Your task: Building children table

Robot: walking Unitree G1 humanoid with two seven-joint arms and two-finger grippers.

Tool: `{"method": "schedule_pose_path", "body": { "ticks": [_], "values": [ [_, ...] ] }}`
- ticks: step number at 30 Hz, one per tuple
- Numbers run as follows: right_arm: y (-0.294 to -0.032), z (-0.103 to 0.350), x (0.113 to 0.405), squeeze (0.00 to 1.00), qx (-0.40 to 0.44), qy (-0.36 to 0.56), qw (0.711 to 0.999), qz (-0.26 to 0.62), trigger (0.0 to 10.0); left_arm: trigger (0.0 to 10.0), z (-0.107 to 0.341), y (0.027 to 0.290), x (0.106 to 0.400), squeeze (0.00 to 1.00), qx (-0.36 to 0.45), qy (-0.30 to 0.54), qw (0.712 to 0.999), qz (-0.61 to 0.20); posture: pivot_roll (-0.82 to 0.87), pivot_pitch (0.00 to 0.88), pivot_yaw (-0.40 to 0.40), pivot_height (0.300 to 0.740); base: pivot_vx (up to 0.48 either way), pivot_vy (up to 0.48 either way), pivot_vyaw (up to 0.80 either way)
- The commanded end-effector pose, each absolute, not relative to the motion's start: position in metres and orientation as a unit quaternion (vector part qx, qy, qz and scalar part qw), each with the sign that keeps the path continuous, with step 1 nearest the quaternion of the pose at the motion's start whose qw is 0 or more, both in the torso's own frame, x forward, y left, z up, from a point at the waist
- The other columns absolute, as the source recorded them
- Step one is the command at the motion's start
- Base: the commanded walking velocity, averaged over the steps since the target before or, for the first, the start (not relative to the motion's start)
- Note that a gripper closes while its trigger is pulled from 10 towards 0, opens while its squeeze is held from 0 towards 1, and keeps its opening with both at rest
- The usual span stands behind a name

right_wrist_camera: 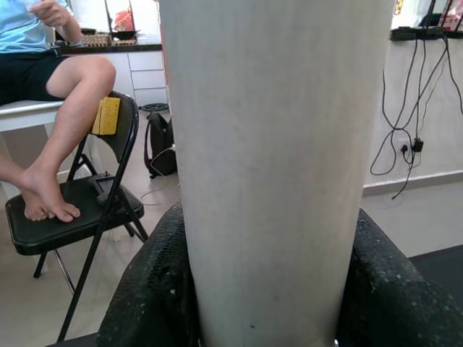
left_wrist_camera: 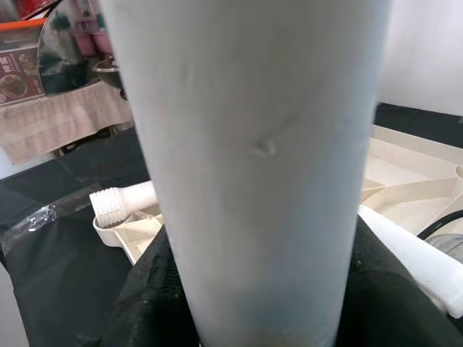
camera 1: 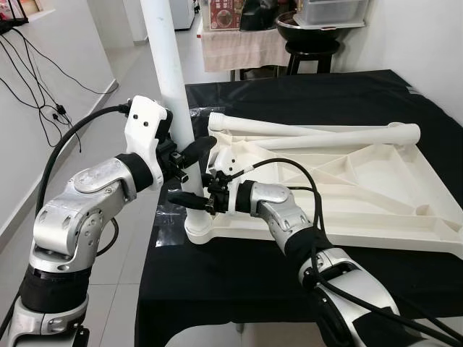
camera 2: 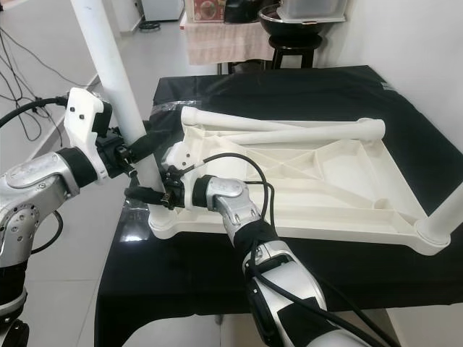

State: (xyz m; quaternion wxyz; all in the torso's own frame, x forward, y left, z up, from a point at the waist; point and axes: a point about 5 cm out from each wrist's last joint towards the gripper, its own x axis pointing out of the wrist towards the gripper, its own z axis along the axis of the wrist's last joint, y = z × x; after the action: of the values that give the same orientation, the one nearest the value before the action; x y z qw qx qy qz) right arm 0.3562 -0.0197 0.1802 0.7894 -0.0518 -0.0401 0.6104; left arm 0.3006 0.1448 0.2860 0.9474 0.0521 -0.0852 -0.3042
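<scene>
The white children's table top point(camera 1: 362, 188) lies upside down on a black cloth. A white table leg point(camera 1: 170, 65) stands upright in its near-left corner socket point(camera 1: 197, 230). My left gripper point(camera 1: 187, 157) is shut on this leg from the left, partway up. My right gripper point(camera 1: 189, 196) is shut on the same leg lower down, just above the socket. Up close the leg point(left_wrist_camera: 260, 144) runs between the left gripper's black fingers point(left_wrist_camera: 145, 303), and the leg point(right_wrist_camera: 275, 144) sits between the right gripper's pads point(right_wrist_camera: 152, 289). Two loose legs point(camera 1: 340, 137) lie across the top's far side. Another leg point(camera 2: 445, 213) stands at the near-right corner.
The black-covered table point(camera 1: 217, 282) ends just left of the socket, with tiled floor beyond. A person point(right_wrist_camera: 65, 108) sits with a foot on a black folding chair point(right_wrist_camera: 65, 217). Cables point(camera 1: 51, 101) hang on the left wall. A black stool point(camera 1: 311, 50) stands behind the table.
</scene>
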Motion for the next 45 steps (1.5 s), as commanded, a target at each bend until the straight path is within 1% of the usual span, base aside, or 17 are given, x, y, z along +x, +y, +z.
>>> {"method": "schedule_pose_path", "body": {
  "ticks": [1, 5, 6, 8, 9, 11, 12, 17, 18, 20, 21, 25, 26, 31, 38, 43, 45],
  "values": [
    [-0.014, 0.175, 0.35, 0.0, -0.053, -0.042, 0.772, 0.632, 0.0, 10.0, 0.287, 0.151, 0.303, 1.0, 0.06, -0.088, 0.955, -0.277, 0.01, 0.074, 0.042, 0.74, 0.0, 0.0, 0.0],
    [-0.021, 0.166, 0.348, 0.0, -0.078, -0.04, 0.794, 0.601, 0.0, 10.0, 0.288, 0.155, 0.304, 1.0, 0.055, -0.088, 0.958, -0.266, 0.01, 0.079, 0.033, 0.74, 0.0, 0.0, 0.0],
    [-0.019, 0.153, 0.35, 0.0, -0.108, -0.008, 0.849, 0.517, 0.0, 10.0, 0.288, 0.156, 0.305, 1.0, 0.054, -0.085, 0.961, -0.257, 0.01, 0.088, 0.031, 0.74, 0.0, 0.0, 0.0],
    [-0.019, 0.153, 0.35, 0.0, -0.108, -0.008, 0.849, 0.517, 0.0, 10.0, 0.288, 0.156, 0.305, 1.0, 0.054, -0.085, 0.961, -0.257, 0.01, 0.088, 0.031, 0.74, 0.0, 0.0, 0.0],
    [-0.022, 0.14, 0.35, 0.0, -0.126, 0.019, 0.911, 0.392, 0.0, 10.0, 0.288, 0.158, 0.305, 1.0, 0.051, -0.083, 0.963, -0.252, 0.0, 0.089, 0.032, 0.74, 0.0, 0.0, 0.0],
    [-0.022, 0.14, 0.35, 0.0, -0.126, 0.019, 0.911, 0.392, 0.0, 10.0, 0.288, 0.158, 0.305, 1.0, 0.051, -0.083, 0.963, -0.252, 0.0, 0.089, 0.032, 0.74, 0.0, 0.0, 0.0],
    [-0.012, 0.127, 0.33, 0.0, -0.123, 0.019, 0.921, 0.368, 0.0, 10.0, 0.286, 0.158, 0.306, 0.0, 0.046, -0.079, 0.964, -0.252, 0.0, 0.102, 0.044, 0.74, 0.0, 0.0, 0.0],
    [0.007, 0.122, 0.317, 0.0, -0.093, 0.015, 0.912, 0.399, 0.0, 10.0, 0.281, 0.148, 0.305, 0.0, 0.038, -0.077, 0.957, -0.278, 0.0, 0.062, 0.037, 0.74, 0.0, 0.0, 0.0],
    [0.01, 0.124, 0.323, 0.0, -0.093, 0.014, 0.914, 0.395, 3.4, 10.0, 0.283, 0.146, 0.303, 0.0, 0.034, -0.083, 0.953, -0.288, 0.0, 0.062, 0.036, 0.74, 0.0, 0.0, 0.0],
    [0.012, 0.126, 0.326, 0.0, -0.091, 0.015, 0.916, 0.391, 3.4, 10.0, 0.284, 0.145, 0.301, 0.0, 0.03, -0.087, 0.952, -0.293, 0.01, 0.062, 0.036, 0.74, 0.0, 0.0, 0.0],
    [0.013, 0.127, 0.328, 0.0, -0.091, 0.014, 0.918, 0.386, 10.0, 10.0, 0.284, 0.147, 0.298, 0.0, 0.027, -0.091, 0.951, -0.295, 0.01, 0.056, 0.034, 0.74, 0.0, 0.0, 0.0],
    [0.014, 0.128, 0.327, 0.0, -0.083, 0.015, 0.919, 0.385, 10.0, 10.0, 0.283, 0.149, 0.295, 0.0, 0.023, -0.092, 0.95, -0.296, 0.01, 0.056, 0.034, 0.74, 0.0, 0.0, 0.0],
    [0.015, 0.129, 0.326, 1.0, -0.069, 0.011, 0.919, 0.387, 10.0, 10.0, 0.282, 0.151, 0.292, 0.0, 0.02, -0.093, 0.95, -0.296, 0.01, 0.058, 0.032, 0.74, 0.0, 0.0, 0.0],
    [0.014, 0.139, 0.319, 1.0, -0.036, -0.004, 0.92, 0.391, 10.0, 10.0, 0.279, 0.158, 0.284, 0.0, 0.009, -0.1, 0.951, -0.293, 0.01, 0.057, 0.036, 0.74, 0.0, 0.0, 0.0],
    [-0.018, 0.152, 0.312, 1.0, -0.026, -0.027, 0.91, 0.412, 10.0, 10.0, 0.27, 0.176, 0.253, 0.0, -0.002, -0.114, 0.945, -0.305, 0.0, 0.066, 0.046, 0.74, 0.0, 0.0, 0.0],
    [-0.02, 0.152, 0.313, 1.0, -0.027, -0.028, 0.911, 0.411, 10.0, 10.0, 0.27, 0.177, 0.252, 0.0, -0.003, -0.114, 0.945, -0.305, 0.0, 0.066, 0.046, 0.74, 0.0, 0.0, 0.0],
    [-0.037, 0.152, 0.313, 0.93, -0.034, -0.027, 0.913, 0.406, 10.0, 10.0, 0.262, 0.182, 0.241, 0.0, -0.004, -0.107, 0.948, -0.298, -0.01, 0.078, 0.054, 0.74, 0.0, 0.0, 0.0]
  ]
}}
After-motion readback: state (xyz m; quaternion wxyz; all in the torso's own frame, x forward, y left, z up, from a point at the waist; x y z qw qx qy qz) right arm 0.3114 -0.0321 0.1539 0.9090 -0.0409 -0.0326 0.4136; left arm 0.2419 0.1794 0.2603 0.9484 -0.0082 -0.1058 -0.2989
